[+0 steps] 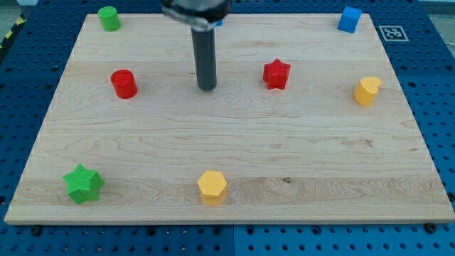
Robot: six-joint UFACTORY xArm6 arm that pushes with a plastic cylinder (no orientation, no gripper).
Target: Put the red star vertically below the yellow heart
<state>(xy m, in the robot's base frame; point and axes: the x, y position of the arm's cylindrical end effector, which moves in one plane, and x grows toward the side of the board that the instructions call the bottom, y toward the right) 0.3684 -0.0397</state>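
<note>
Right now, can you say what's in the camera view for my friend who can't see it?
My tip touches no block, left of the red star on a wooden board, with the yellow heart farther right. Also there: a red cylinder, green cylinder, blue cube, green star and yellow hexagon.

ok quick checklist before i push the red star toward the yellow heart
1. My tip in view: ok, at the view's left of the red star, apart from it.
2. Red star free of neighbours: ok.
3. Yellow heart located: ok, near the view's right edge.
4. Spot below the heart free: ok, bare board.
5. Path from star to that spot clear: ok.
6. Star already below the heart: not ok, it lies left and slightly higher.
</note>
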